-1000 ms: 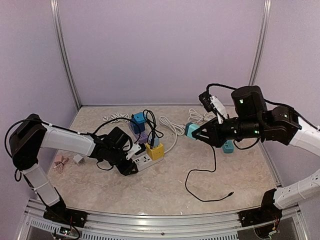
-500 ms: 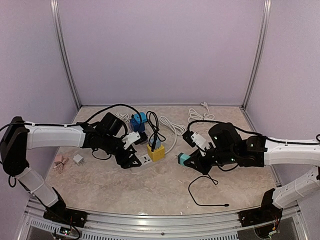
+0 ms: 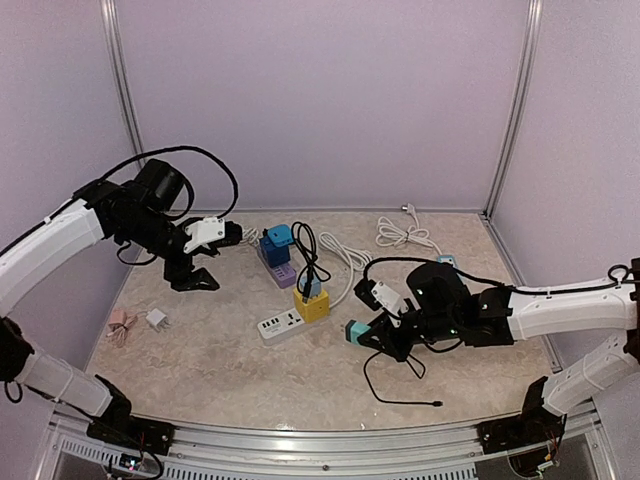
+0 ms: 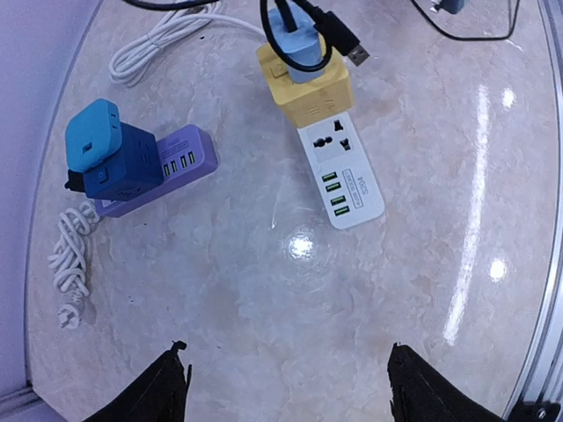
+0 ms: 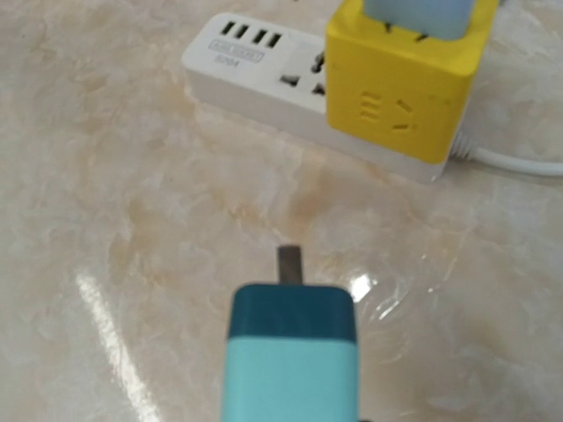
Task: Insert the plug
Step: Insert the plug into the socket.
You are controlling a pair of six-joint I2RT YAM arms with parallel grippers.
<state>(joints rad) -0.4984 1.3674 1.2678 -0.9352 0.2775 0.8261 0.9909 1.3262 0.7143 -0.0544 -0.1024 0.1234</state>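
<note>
Arms trade heights over the mottled beige, marble-patterned desk (image 3: 220,375): the left one has lifted away from the flat white plastic power strip (image 4: 347,180) and now hangs high at the left. Its tool (image 4: 288,374) has spread wide and holds nothing, black fingertips (image 4: 167,382) framing bare, glossy stone. The right arm has dropped low toward the strip, its tool (image 3: 372,336) pinched narrow on the boxy teal plug adapter (image 5: 295,360), apart from the sockets. A dark flat metal prong (image 5: 288,262) juts from the adapter's darker front cap toward the strip, where a yellow cube-shaped socket block (image 5: 405,88) sits on one end.
</note>
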